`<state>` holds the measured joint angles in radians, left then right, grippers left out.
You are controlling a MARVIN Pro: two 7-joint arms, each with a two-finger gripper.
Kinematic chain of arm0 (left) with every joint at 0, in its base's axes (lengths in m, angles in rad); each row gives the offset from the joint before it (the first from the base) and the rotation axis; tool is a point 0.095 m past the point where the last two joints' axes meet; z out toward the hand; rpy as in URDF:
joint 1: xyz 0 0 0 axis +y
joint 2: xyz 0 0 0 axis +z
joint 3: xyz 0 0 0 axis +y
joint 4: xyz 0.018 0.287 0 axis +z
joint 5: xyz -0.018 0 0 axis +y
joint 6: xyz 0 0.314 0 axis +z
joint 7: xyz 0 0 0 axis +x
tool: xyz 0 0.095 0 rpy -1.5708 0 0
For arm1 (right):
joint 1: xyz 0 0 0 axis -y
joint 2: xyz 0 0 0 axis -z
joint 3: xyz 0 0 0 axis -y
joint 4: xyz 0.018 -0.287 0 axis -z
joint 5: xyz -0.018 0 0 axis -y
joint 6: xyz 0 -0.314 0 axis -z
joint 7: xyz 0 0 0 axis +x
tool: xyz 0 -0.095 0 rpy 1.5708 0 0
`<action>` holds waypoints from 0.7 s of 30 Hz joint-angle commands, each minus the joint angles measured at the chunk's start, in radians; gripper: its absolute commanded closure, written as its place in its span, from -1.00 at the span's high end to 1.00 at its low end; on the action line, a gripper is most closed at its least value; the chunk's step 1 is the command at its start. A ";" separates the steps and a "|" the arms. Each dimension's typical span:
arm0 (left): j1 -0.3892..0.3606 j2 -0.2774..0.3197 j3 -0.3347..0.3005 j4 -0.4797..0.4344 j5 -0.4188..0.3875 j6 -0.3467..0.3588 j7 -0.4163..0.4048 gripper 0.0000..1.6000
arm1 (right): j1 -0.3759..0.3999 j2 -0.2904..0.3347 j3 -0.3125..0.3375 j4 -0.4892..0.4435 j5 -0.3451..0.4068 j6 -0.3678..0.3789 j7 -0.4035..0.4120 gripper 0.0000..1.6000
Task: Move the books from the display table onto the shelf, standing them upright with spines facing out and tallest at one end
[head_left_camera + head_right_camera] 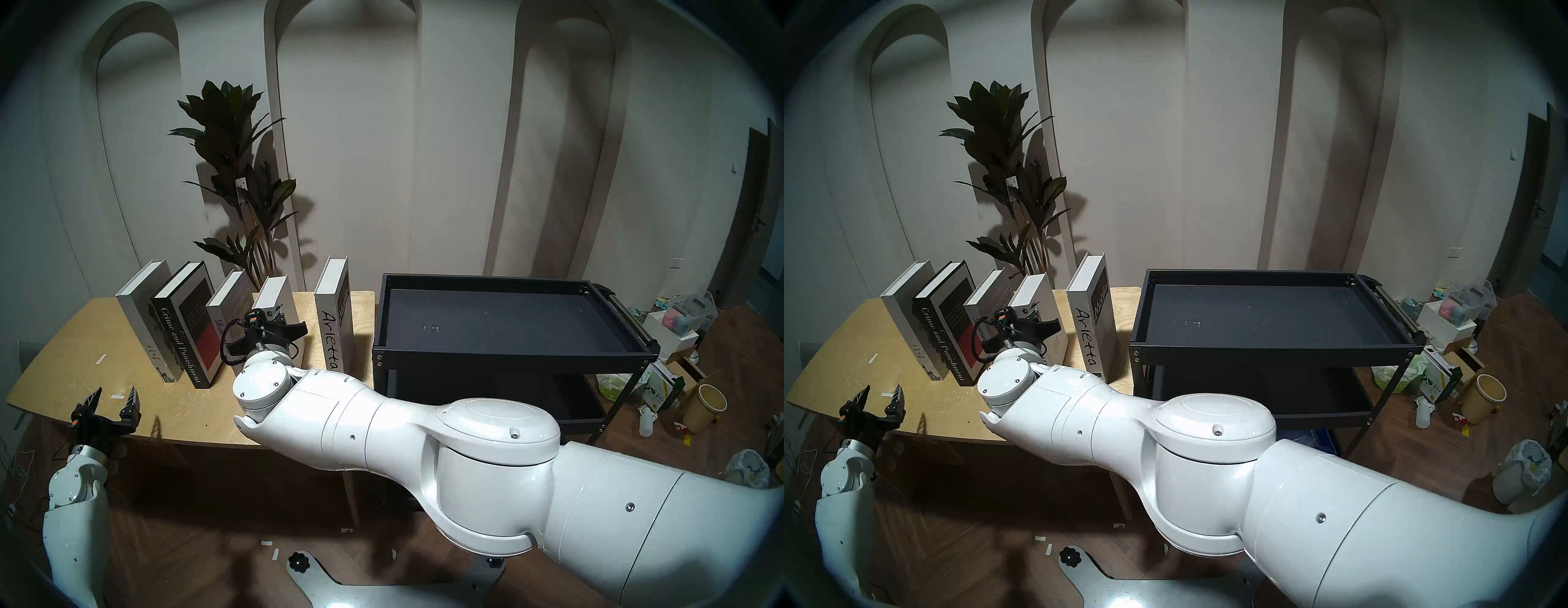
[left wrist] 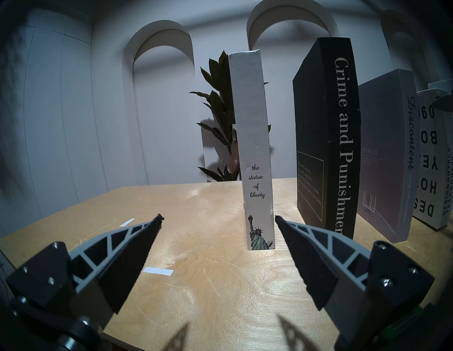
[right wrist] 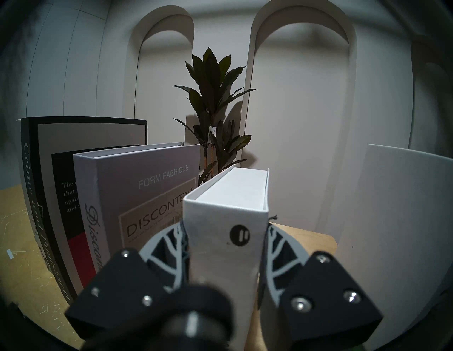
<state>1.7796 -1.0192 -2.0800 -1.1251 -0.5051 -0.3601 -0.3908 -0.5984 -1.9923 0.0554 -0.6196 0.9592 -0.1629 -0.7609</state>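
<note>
My left gripper [image 1: 114, 401] hangs spread and empty near the Statue of Liberty book [image 1: 146, 316]. My right gripper [image 3: 225, 235] appears clamped on the Design Hotels Yearbook [image 3: 228, 220], upright on the display table [image 1: 85, 339], bound for the bare shelf [image 1: 509, 322].

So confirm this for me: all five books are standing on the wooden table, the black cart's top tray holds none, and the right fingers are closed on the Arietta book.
One thing is wrong: the right fingers close on the white Design Hotels book, not Arietta, as the right wrist view shows. All five books stand on the wooden table, and the black cart's top tray holds none.
</note>
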 commanded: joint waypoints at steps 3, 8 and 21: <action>-0.009 0.011 -0.003 -0.013 0.001 -0.004 -0.002 1.00 | 0.062 -0.015 0.011 -0.024 -0.014 -0.010 -0.019 -1.00; -0.009 0.012 -0.003 -0.013 0.001 -0.004 -0.002 1.00 | 0.090 -0.015 0.018 -0.033 -0.020 -0.010 -0.034 -1.00; -0.009 0.012 -0.004 -0.014 0.001 -0.005 -0.002 1.00 | 0.169 -0.015 0.042 -0.067 -0.044 -0.031 -0.095 -1.00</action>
<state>1.7796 -1.0192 -2.0800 -1.1252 -0.5051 -0.3601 -0.3908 -0.5048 -1.9924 0.0817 -0.6574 0.9358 -0.1718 -0.8254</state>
